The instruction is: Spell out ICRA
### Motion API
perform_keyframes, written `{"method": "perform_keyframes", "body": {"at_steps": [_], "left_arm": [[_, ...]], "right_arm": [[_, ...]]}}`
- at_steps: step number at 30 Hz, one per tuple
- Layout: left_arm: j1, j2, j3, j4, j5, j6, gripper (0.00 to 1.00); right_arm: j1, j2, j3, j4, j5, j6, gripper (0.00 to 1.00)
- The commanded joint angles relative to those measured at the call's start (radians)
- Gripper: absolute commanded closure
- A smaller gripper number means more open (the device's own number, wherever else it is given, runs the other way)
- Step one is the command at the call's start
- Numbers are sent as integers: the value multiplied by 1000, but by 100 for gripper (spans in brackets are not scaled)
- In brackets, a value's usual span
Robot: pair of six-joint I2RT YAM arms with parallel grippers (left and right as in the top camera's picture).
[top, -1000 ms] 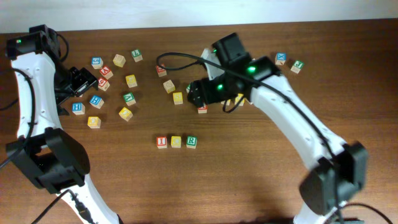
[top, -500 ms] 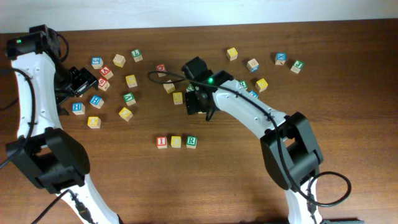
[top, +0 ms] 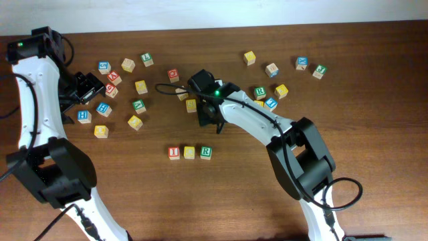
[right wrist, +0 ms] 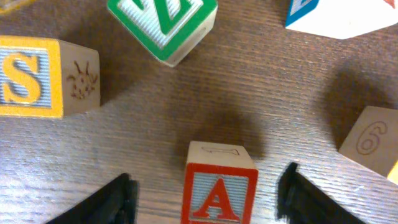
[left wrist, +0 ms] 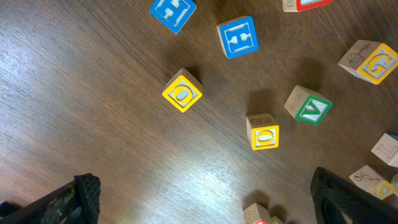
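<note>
The row I point(top: 174, 152), C point(top: 189, 152), R point(top: 206, 152) lies on the table's front middle. My right gripper point(top: 208, 112) hangs over the block cluster behind that row. In the right wrist view it point(right wrist: 208, 200) is open, with a red A block point(right wrist: 219, 186) standing between its fingers and a gap on each side. The A block is hidden under the gripper in the overhead view. My left gripper point(top: 83, 88) is open and empty at the far left, near scattered blocks.
Around the A block are a yellow S block point(right wrist: 37, 78), a green block point(right wrist: 165, 22) and a plain "6" block point(right wrist: 370, 146). Near the left gripper lie two yellow O blocks point(left wrist: 182, 93) point(left wrist: 263, 132), a green V point(left wrist: 309, 106) and a blue H point(left wrist: 238, 36). More blocks sit at the back right point(top: 271, 90).
My right arm has brought its gripper down over the A block. The left arm and the I C R row have not moved.
</note>
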Motion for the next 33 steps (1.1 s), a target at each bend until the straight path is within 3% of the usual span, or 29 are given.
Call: {"method": "perform_keyframes", "body": {"at_steps": [1, 12, 14, 16, 18, 21, 27, 33], "left_arm": [[3, -15, 14, 0, -4, 2, 1], [3, -15, 14, 0, -4, 2, 1], [3, -15, 14, 0, -3, 2, 1], [3, -15, 14, 0, -4, 2, 1], [3, -15, 14, 0, -4, 2, 1], [3, -15, 14, 0, -4, 2, 1], [3, -15, 14, 0, -4, 2, 1], [3, -15, 14, 0, -3, 2, 1]], "right_arm": [[0, 19, 12, 14, -5, 8, 40], [-6, 43, 10, 16, 9, -18, 44], [-12, 47, 10, 6, 8, -18, 54], [-20, 47, 10, 4, 9, -18, 55], [-26, 47, 10, 3, 9, -18, 67], [-27, 46, 24, 0, 8, -18, 67], [-27, 20, 146, -169, 10, -18, 73], [-26, -59, 232, -508, 1, -17, 72]]}}
